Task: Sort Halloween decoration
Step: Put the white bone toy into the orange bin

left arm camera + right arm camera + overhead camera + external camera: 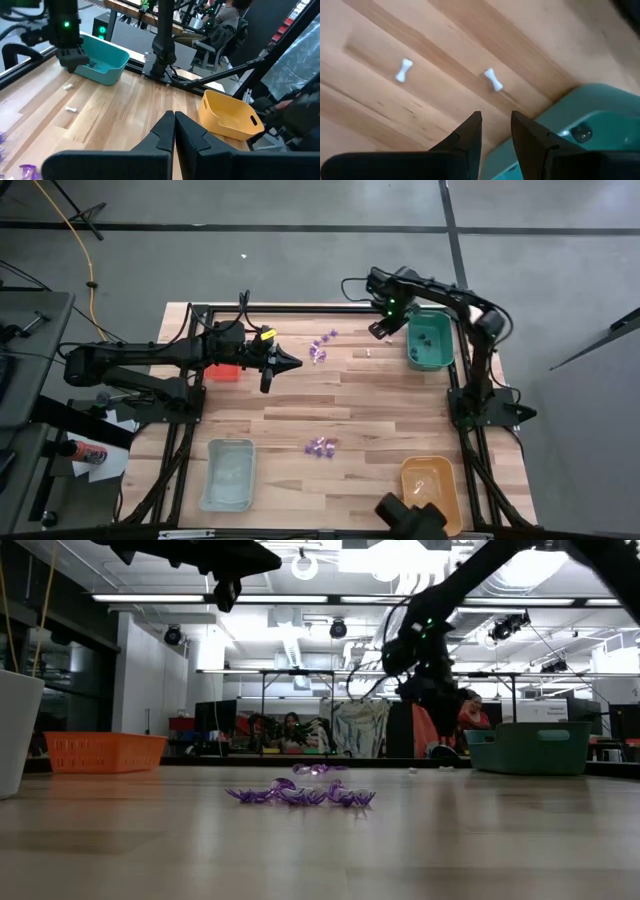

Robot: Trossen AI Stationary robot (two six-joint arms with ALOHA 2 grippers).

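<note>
wooden planks formed the surface [380,405], with 4 trays near its corners: a red tray [224,372] under the left arm, a green tray [430,340] at the far right, a pale blue tray [228,472] and an orange tray [431,485] along the near edge. beyond it the low view showed a workshop with people seated in the background.

the halloween decoration lay scattered in groups: a purple cluster [322,347] toward the far middle, a second purple cluster [320,446] nearer the front, and 2 small white bone-shaped pieces on the bare wood just beside the green tray. dark pieces already sat inside that tray.

the right end effector [496,131] hung over bare wood just beside the green tray, its fingers partly apart with nothing visible between them. in the right wrist view the nearer bone [493,80] lay just ahead of the fingertips, its long axis slanted across the gap line, and the farther bone [403,70] lay off to one side, well apart from the first.

the left end effector [290,363] hovered pinched shut and empty above the surface, beside the far purple cluster.

the right arm was clearly the nearer one to the bones; a short reach forward and down, with some wrist turn to square the fingers across the bone's narrow waist, seemed to be what the next pick would require.
</note>
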